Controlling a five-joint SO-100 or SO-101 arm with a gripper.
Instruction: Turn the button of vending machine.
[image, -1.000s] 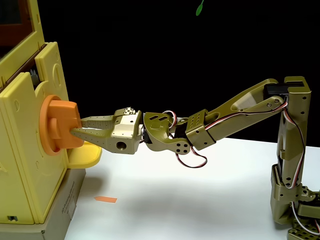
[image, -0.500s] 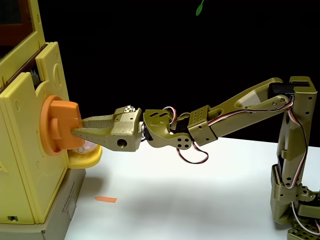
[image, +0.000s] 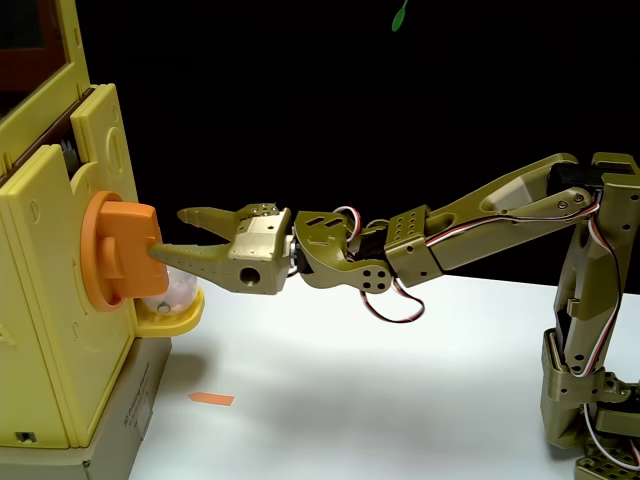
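Note:
The vending machine (image: 50, 300), a tall pale-yellow toy box with a red-framed window at its top, stands at the left of the fixed view. Its button (image: 120, 255), an orange disc with a thick bar sticking out, faces right. My olive-green gripper (image: 167, 234) reaches in from the right and is open. The upper finger (image: 205, 215) is clear of the bar, while the lower fingertip lies at the bar's right edge. Below the button, a pale round capsule (image: 172, 290) rests in the small yellow tray (image: 185, 314).
The machine sits on a grey box (image: 125, 420) at the white table's left edge. A small orange tape strip (image: 211, 399) lies on the table below the gripper. The arm's base (image: 590, 400) stands at the far right, with a black backdrop behind.
The gripper, shut on the button's bar a second ago, has opened and drawn back slightly to the right. A pale capsule has appeared in the yellow tray.

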